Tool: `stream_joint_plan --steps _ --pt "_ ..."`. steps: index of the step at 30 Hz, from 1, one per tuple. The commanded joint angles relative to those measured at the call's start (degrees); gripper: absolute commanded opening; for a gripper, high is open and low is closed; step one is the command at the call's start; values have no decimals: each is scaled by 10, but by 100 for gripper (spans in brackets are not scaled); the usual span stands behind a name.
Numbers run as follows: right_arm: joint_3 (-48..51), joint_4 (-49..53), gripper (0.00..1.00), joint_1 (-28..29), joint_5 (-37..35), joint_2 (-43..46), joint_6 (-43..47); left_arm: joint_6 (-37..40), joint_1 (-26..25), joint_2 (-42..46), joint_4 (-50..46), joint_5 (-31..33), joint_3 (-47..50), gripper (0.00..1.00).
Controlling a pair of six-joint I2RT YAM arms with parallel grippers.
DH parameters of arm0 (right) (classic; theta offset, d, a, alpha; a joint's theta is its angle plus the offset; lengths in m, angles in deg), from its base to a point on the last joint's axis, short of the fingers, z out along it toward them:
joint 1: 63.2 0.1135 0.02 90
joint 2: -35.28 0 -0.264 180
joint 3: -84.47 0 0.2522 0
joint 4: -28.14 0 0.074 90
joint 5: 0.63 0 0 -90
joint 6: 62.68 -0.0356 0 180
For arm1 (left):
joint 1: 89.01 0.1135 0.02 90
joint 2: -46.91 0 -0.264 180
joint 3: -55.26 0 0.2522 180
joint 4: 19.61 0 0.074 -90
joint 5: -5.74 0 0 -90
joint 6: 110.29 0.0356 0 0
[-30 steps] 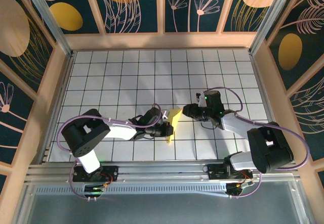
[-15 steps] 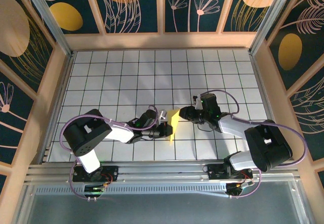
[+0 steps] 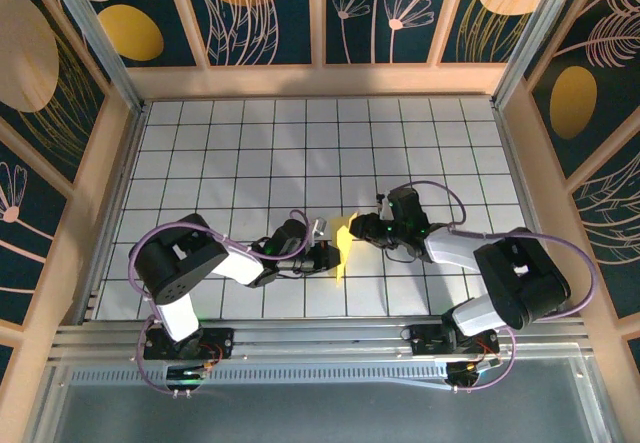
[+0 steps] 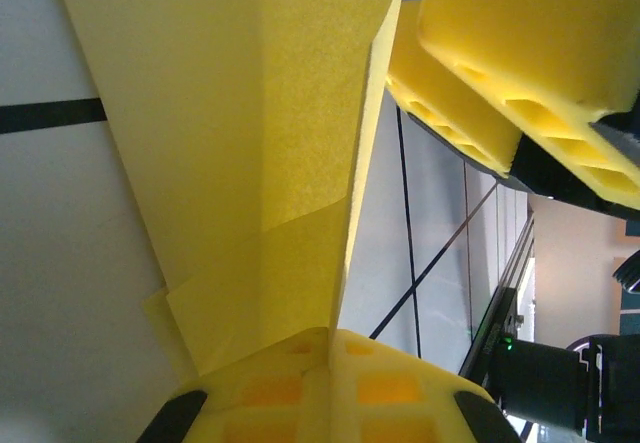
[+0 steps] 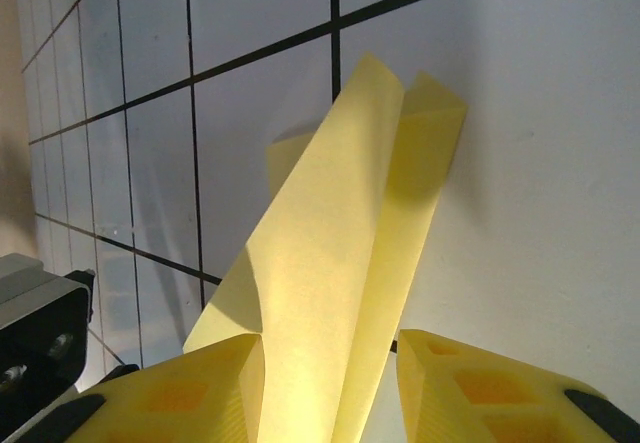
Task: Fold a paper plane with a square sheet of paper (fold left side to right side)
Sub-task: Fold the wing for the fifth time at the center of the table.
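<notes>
Pinching yellow paper [image 3: 343, 250]: left gripper [image 3: 331, 256]; right gripper [image 3: 358, 229] straddling.

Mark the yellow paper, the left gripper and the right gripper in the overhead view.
yellow paper [image 3: 344, 241]: top view, middle of the folded sheet.
left gripper [image 3: 329, 256]: top view, jaws at the paper's left edge.
right gripper [image 3: 360, 226]: top view, jaws at the paper's upper right.

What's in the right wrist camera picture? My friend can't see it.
A folded yellow paper stands up inside the open right gripper, one yellow finger on each side. Behind is a white table with black grid lines.
</notes>
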Motion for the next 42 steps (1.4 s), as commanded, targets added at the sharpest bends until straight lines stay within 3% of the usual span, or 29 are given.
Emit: stream_joint_plan --steps 1,21,42 --pt "-7 -11 40 8 -19 -8 -11 -20 4 -11 43 -11 9 0" --pt "-32 -26 40 22 -21 -41 -16 -41 6 -30 73 -20 12 0" --pt "-68 49 40 44 -46 -74 -4 -42 7 -29 73 -17 13 0"
